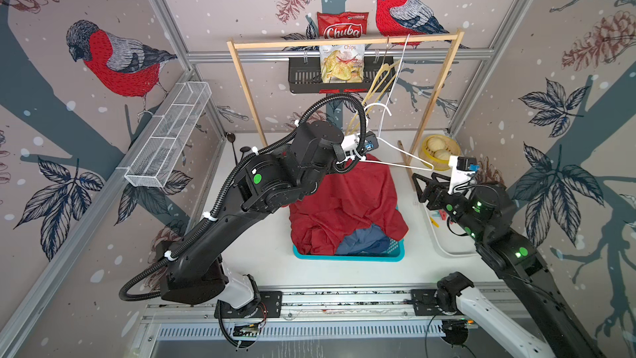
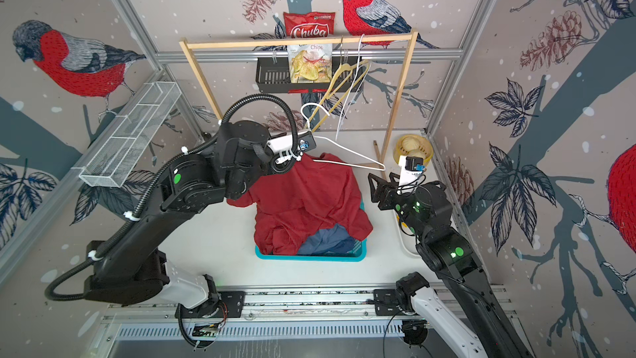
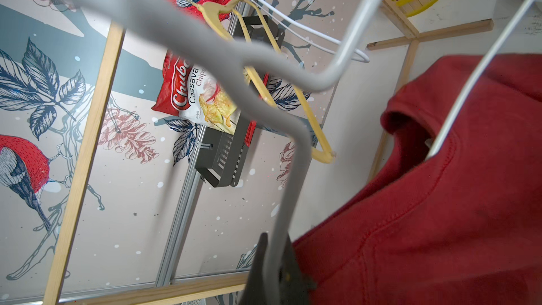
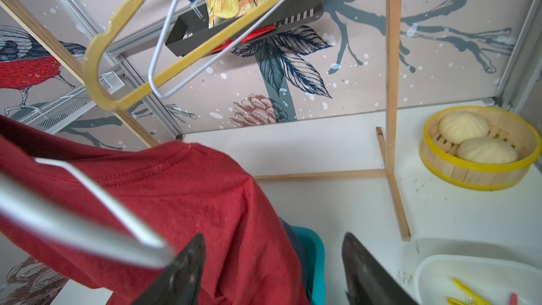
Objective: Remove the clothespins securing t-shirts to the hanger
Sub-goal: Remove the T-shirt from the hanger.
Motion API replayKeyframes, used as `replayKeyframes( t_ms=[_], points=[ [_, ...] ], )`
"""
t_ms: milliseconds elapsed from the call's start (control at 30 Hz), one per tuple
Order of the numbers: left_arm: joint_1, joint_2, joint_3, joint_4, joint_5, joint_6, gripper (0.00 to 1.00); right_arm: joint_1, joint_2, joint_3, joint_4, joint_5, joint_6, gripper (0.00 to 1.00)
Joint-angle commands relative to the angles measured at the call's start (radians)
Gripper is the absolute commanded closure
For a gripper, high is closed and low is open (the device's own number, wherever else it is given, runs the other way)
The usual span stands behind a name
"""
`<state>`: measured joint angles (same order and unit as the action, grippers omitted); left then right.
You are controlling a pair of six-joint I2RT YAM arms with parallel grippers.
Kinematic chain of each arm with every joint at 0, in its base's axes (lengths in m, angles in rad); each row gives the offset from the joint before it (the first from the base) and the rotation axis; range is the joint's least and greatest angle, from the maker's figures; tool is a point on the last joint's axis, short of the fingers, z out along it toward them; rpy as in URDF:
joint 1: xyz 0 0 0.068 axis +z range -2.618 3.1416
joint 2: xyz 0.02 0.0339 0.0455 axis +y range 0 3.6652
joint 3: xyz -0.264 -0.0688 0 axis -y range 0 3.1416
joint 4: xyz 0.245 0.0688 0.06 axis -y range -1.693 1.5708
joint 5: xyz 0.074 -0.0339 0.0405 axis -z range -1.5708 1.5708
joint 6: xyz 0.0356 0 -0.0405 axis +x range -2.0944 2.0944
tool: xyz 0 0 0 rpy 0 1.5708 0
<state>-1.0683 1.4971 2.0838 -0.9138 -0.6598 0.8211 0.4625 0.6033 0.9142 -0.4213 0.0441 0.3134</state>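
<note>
Your clothespins, yellow ones and a red, lie in the white tray on the desk, at about 3 o'clock from the teal basket in both top views. Over that basket drapes the dark red t-shirt, covering most of a blue t-shirt. The white hanger sits at the basket's 12 o'clock, your left claw clamped tight on its wire, while your right claw stands wide apart by its 3 o'clock tip, gripping nothing.
</note>
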Motion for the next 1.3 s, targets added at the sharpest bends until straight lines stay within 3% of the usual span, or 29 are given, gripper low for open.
replayKeyframes(
  t_ms=[0, 200, 333, 500, 567, 1000, 1133, 1267],
  points=[
    [-0.017, 0.000, 0.013, 0.021, -0.043, 0.041, 1.00, -0.001, -0.031, 0.047, -0.010, 0.050, -0.047, 0.27],
    [-0.019, -0.012, -0.038, -0.001, -0.047, 0.052, 1.00, 0.000, -0.030, 0.250, -0.097, -0.077, -0.172, 0.22],
    [-0.024, -0.017, -0.050, -0.018, -0.026, 0.040, 1.00, 0.000, 0.055, 0.379, -0.184, -0.282, -0.242, 0.22],
    [-0.048, -0.014, -0.064, -0.034, -0.008, 0.033, 1.00, 0.002, 0.159, 0.380, -0.137, -0.558, -0.257, 0.23],
    [-0.058, -0.012, -0.074, -0.041, -0.006, 0.032, 1.00, 0.012, 0.186, 0.363, -0.084, -0.614, -0.258, 0.23],
    [-0.093, 0.008, -0.093, -0.053, 0.003, 0.039, 1.00, 0.161, 0.374, 0.407, -0.055, -0.572, -0.400, 0.23],
    [-0.102, 0.010, -0.094, -0.054, 0.004, 0.048, 1.00, 0.168, 0.415, 0.410, -0.033, -0.561, -0.419, 0.35],
    [-0.110, 0.001, -0.092, -0.050, 0.017, 0.048, 1.00, 0.168, 0.412, 0.377, 0.022, -0.524, -0.436, 0.78]
  ],
)
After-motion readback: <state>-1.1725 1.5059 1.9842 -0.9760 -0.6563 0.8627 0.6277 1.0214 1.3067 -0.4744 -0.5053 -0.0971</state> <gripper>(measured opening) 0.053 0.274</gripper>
